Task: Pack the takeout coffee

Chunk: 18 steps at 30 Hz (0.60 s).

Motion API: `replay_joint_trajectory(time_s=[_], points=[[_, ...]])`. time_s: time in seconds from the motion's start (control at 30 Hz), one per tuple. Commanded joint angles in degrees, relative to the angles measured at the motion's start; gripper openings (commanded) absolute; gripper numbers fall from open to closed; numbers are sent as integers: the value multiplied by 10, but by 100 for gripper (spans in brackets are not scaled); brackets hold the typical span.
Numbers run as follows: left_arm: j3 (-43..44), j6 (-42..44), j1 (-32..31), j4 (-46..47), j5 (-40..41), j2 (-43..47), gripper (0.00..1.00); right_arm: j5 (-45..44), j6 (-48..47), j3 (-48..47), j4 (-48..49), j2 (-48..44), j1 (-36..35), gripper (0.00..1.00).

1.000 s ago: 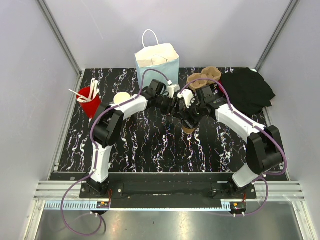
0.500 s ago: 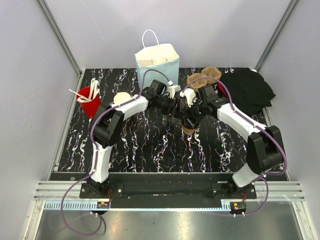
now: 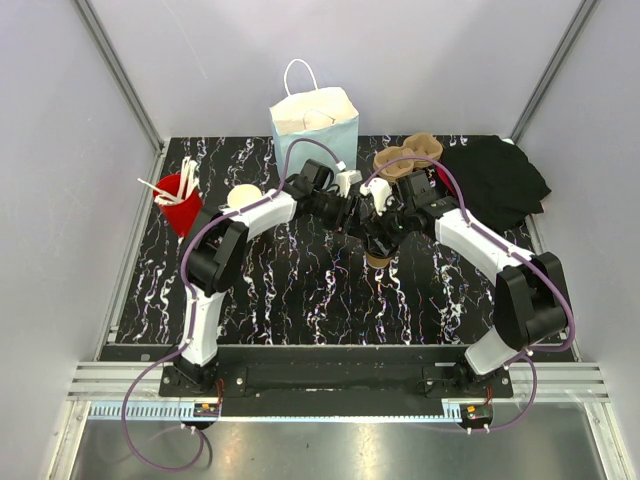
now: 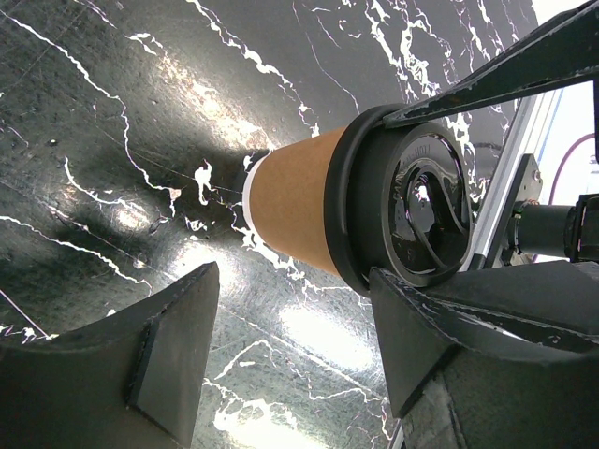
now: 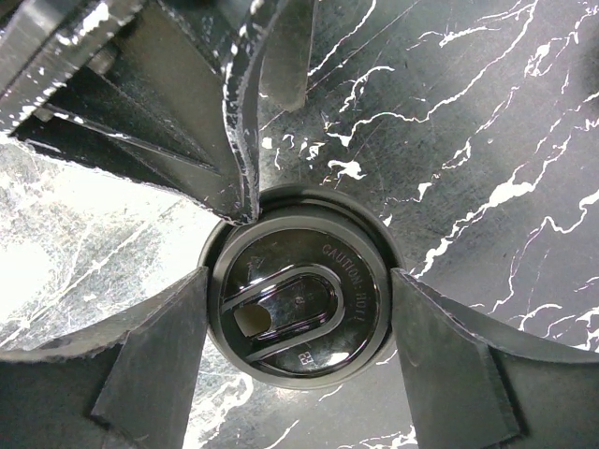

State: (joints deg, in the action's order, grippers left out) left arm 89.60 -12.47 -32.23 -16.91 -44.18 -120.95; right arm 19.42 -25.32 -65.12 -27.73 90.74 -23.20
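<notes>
- The coffee cup stands upright on the black marbled tabletop, near its middle and a little toward the near edge. It is tan paper.
- A round black lid covers the coffee cup, so what is in it cannot be seen.
- The right tool reaches down over the lid. Its two fingers lie against opposite sides of the lid's rim, clamped on it.
- The left tool comes in from the side with its jaws apart. One finger is at the lid's rim; the other is well clear of the coffee cup.
- A pale paper bag with handles stands at the far edge, mouth open. What it holds cannot be told.
- A red holder near the left edge has white straws sticking out of it.
- An open cup showing a pale inside sits just beside the left arm.
- A brown cup carrier sits toward the far right corner, beside a heap of black cloth. Whether anything is in it cannot be told.
</notes>
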Motion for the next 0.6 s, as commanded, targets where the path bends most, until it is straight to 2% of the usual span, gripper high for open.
replay_joint_trajectory(time_s=[0.0, 0.57], points=[[-8, 24, -19, -11, 45, -3, 67, -4, -11, 37, -32, 18, -4, 80], [-19, 60, -42, -47, 84, -37, 65, -48, -17, 51, -27, 39, -18, 80]])
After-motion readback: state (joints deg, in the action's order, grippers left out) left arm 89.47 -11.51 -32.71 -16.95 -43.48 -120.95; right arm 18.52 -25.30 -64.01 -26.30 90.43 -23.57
